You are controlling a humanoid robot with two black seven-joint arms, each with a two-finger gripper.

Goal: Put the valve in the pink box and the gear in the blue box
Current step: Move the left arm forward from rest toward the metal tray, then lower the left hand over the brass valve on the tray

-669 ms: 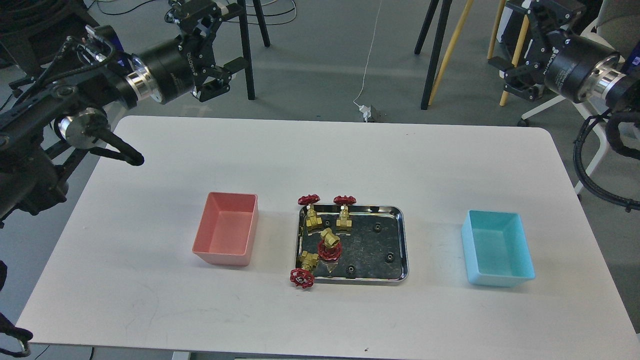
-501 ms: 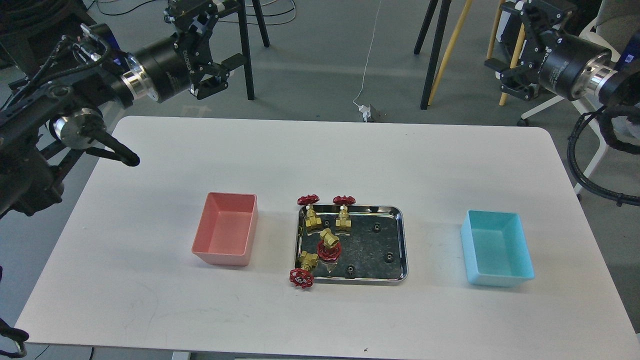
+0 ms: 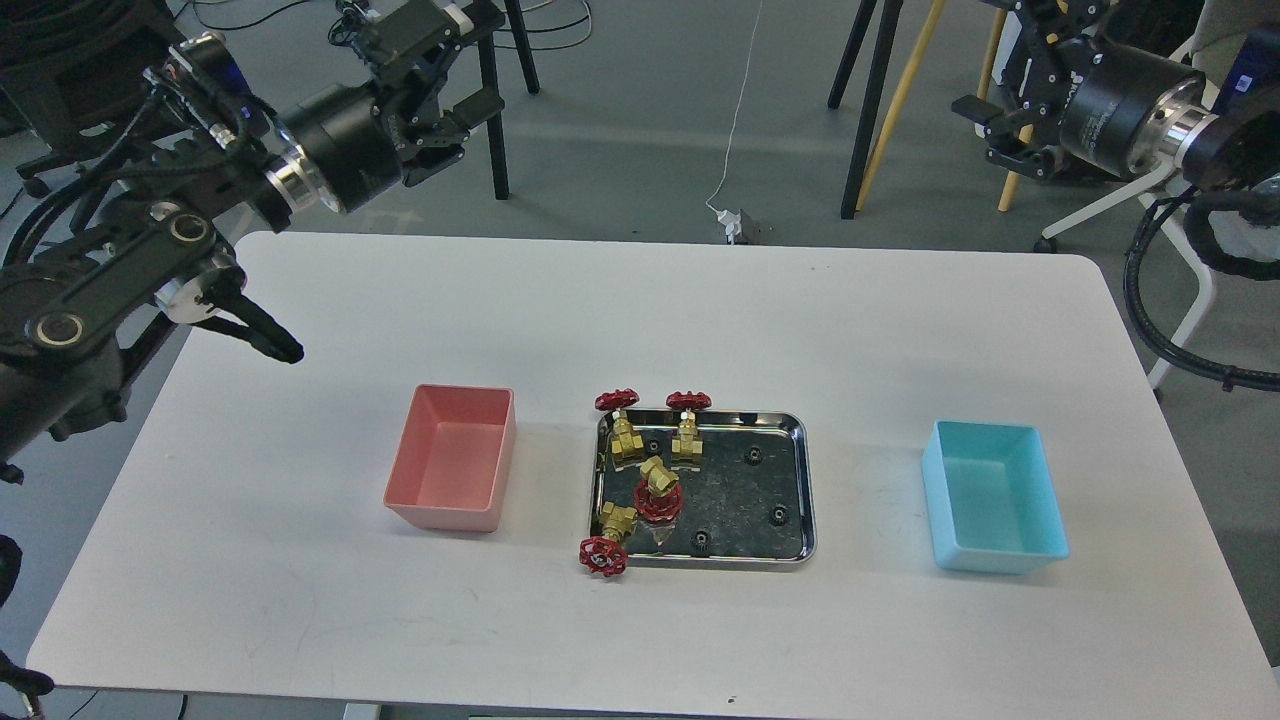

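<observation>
Four brass valves with red handwheels lie on the left side of the steel tray: two at the back, one in the middle, and one hanging over the front left corner. Several tiny black gears, such as this gear, lie on the tray's right half. The pink box stands empty to the left of the tray. The blue box stands empty to the right. My left gripper is open and empty, high beyond the table's far left. My right gripper is open and empty, high at the far right.
The white table bears only the tray and the two boxes. Black and wooden stand legs and a cable with a plug are on the floor beyond the far edge. A chair base sits at the far right.
</observation>
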